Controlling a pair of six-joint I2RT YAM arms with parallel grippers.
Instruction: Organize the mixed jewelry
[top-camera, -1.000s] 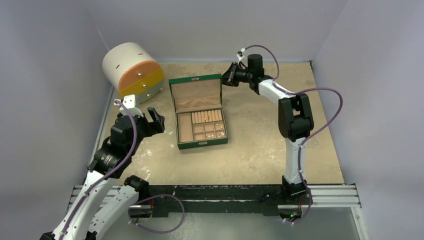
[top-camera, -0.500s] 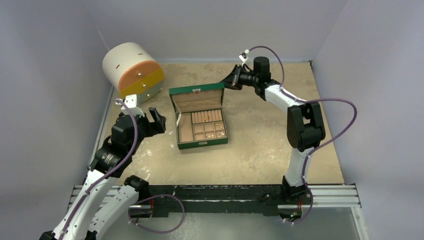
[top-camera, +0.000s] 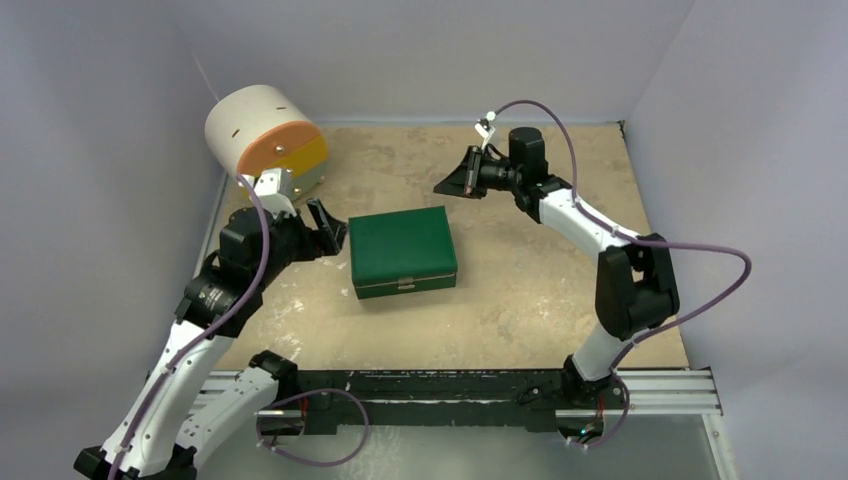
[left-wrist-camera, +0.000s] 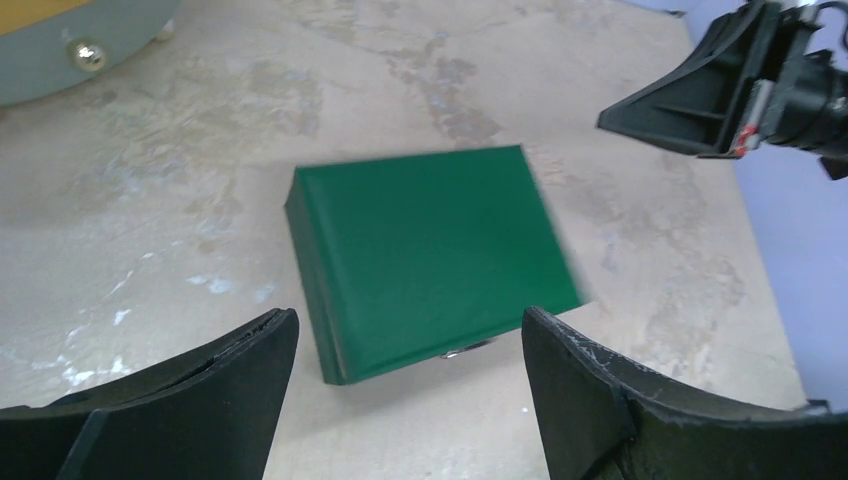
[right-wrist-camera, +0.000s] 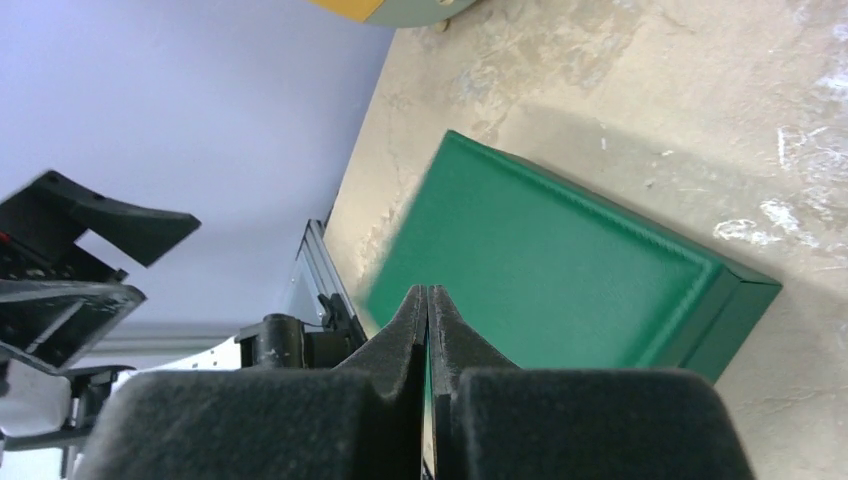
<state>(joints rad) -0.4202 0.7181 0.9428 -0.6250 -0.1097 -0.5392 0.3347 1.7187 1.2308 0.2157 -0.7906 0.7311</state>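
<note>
Your right gripper (right-wrist-camera: 428, 300) has its two jaws pressed flat together with nothing between them. It hangs just beyond the far right corner of the box, clear of it, toward the far edge of the worktop (top-camera: 520, 290). Your left gripper (left-wrist-camera: 408, 325) has its two jaws spread wide and holds nothing. It sits just off the left side of the box, toward the worktop's left edge, and through its wrist camera the box shows between the two jaws.

There is one dark green rectangular jewelry box (top-camera: 402, 245), and it lies flat about mid-worktop, a little left of centre. Its lid is almost shut, and one small silvery clasp (top-camera: 403, 285) shows on the side facing the near edge. Neither gripper touches it.

None of the mixed jewelry shows in any of the three views, so you cannot tell where the pieces lie.

In the far left corner stands one cream cylindrical cabinet (top-camera: 262, 130), lying on its side, with an orange front and a yellow front facing the worktop. Your left wrist camera catches one brass knob (left-wrist-camera: 88, 55) on its lower grey-green part. In the top view your left wrist overlaps the cabinet's lower edge, and you cannot tell whether they touch.

The worktop is a tan, mottled slab. One black and silver rail (top-camera: 450, 385) runs along its near edge, carrying the bases of your two arms.
</note>
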